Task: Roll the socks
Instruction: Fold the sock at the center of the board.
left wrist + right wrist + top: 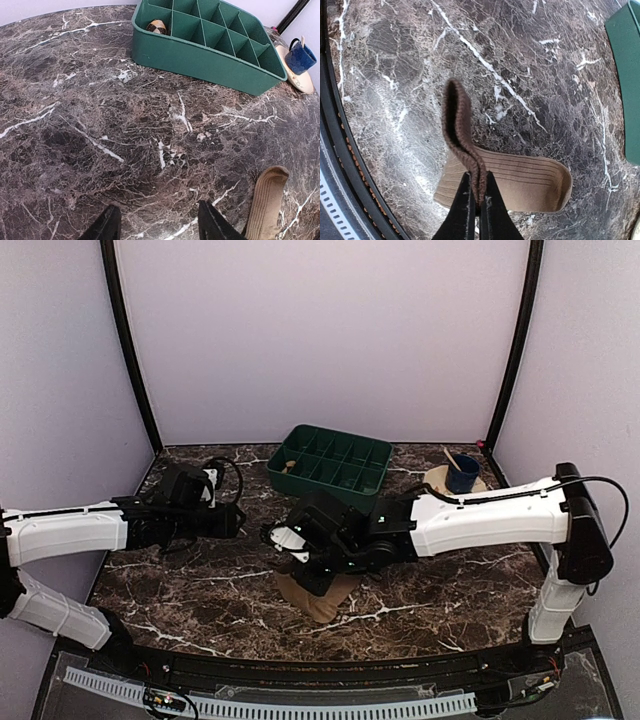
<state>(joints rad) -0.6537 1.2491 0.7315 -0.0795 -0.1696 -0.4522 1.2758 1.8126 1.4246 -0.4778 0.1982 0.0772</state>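
Observation:
The plain tan-brown sock (525,180) lies flat on the marble table near the front edge; it also shows in the top view (322,597) and in the left wrist view (267,205). My right gripper (479,192) is shut on a second brown sock, and this darker brown sock hangs above the flat one. In the top view the right gripper (312,568) is directly over the sock. A small rolled bundle with a dark brown and tan pattern (156,26), apparently the argyle sock, sits in the tray's near-left compartment. My left gripper (159,225) is open and empty, left of the tan sock.
The green compartment tray (331,480) stands at the back centre and also shows in the left wrist view (210,57). A blue cup (462,475) on a tan round mat stands to its right. The table's front rim (340,165) is close to the sock.

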